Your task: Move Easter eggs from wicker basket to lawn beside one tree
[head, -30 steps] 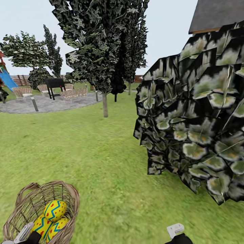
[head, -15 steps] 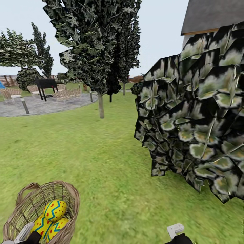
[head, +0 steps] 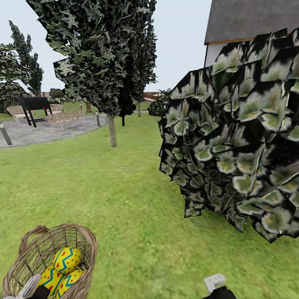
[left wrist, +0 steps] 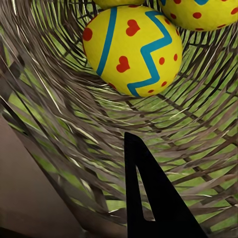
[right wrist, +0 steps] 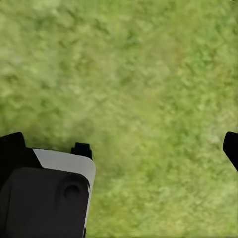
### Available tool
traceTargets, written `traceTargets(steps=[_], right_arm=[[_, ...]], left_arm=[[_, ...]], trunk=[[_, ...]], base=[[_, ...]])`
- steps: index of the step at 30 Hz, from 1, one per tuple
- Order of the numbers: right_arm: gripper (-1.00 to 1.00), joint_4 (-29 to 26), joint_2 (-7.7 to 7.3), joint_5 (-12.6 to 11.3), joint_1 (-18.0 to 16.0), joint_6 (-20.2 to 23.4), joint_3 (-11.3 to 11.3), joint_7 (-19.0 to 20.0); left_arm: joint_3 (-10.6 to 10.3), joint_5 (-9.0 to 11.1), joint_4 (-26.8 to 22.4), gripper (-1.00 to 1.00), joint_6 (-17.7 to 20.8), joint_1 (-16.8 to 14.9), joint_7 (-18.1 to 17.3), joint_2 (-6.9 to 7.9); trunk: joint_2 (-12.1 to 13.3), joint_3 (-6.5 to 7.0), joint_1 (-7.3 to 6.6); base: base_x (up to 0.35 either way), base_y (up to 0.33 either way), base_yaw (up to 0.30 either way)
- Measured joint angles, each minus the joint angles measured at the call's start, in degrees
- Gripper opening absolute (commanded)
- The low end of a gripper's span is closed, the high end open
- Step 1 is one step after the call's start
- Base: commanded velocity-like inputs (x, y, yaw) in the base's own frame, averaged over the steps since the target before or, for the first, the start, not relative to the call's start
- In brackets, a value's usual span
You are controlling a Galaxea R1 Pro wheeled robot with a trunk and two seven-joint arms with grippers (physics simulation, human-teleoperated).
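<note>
Sitting low at the head view's left, the wicker basket (head: 50, 261) held the Easter eggs (head: 66, 261) above the lawn (head: 124, 199), the left gripper (head: 29, 286) at its rim, jaws' state impossible to tell. Over bare grass, the right gripper (right wrist: 148, 144) had its jaws spread apart. A tree (head: 112, 131) stood well beyond.

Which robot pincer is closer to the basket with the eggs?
Left. The left pincer is inside the wicker basket beside the Easter eggs; the right pincer hangs over bare lawn, well apart.
</note>
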Motion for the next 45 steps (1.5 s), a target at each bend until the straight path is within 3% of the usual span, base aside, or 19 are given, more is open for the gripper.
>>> traceTargets(steps=[27,32,34,36,45], right_arm=[[1.0,0.1,-0.09,0.0,0.0,0.0,-0.1,0.0],[1.0,0.1,-0.07,0.0,0.0,0.0,-0.1,0.0],[1.0,0.1,-0.02,0.0,0.0,0.0,0.0,0.0],[1.0,0.1,-0.03,0.0,0.0,0.0,0.0,0.0],[1.0,0.2,0.0,0.0,0.0,0.0,0.1,0.0]], left_arm=[[0.1,0.2,0.0,-1.0,0.0,0.0,0.0,0.19],[0.1,-0.2,-0.1,-1.0,0.2,0.0,-1.2,0.93],[0.1,0.9,-0.2,-1.0,0.0,0.0,-2.3,1.04],[0.1,-0.2,-0.5,-1.0,0.3,0.0,-2.5,1.15],[0.1,0.1,-0.6,-1.0,0.3,0.0,-2.5,1.89]], trunk=[[0.0,0.0,0.01],[0.0,0.0,0.01],[0.0,0.01,0.01],[0.0,0.0,0.01],[0.0,0.0,0.01]], base=[[0.231,0.269,0.0],[0.201,0.293,0.0],[0.201,0.293,0.0],[0.201,0.293,0.0],[0.205,0.293,0.0]])
